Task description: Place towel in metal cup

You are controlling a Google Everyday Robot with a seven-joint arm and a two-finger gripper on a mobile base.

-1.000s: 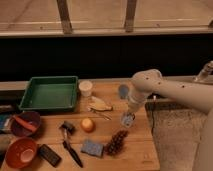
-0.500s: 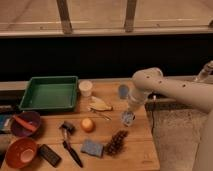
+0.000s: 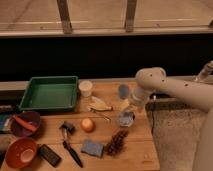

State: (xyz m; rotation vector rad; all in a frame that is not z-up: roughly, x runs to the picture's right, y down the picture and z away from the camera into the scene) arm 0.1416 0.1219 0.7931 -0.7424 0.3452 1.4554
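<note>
A small metal cup (image 3: 126,119) stands on the wooden table (image 3: 145,150), right of the middle. My gripper (image 3: 131,107) hangs from the white arm (image 3: 170,90) directly above the cup. A pale cream cloth, apparently the towel (image 3: 99,104), lies crumpled on the table left of the cup. A small pale patch (image 3: 123,105) shows at the gripper's left side; I cannot tell whether it is cloth in the gripper.
A green tray (image 3: 49,93) sits at the back left with a white cup (image 3: 86,88) beside it. A grey-blue object (image 3: 123,91) lies behind the gripper. An orange (image 3: 88,124), a blue sponge (image 3: 92,148), a pine cone (image 3: 117,143), a brush (image 3: 70,145) and bowls (image 3: 20,152) lie in front.
The arm has shifted very slightly to the right above the metal cup. The metal cup has shifted slightly to the left; nothing else on the table has moved.
</note>
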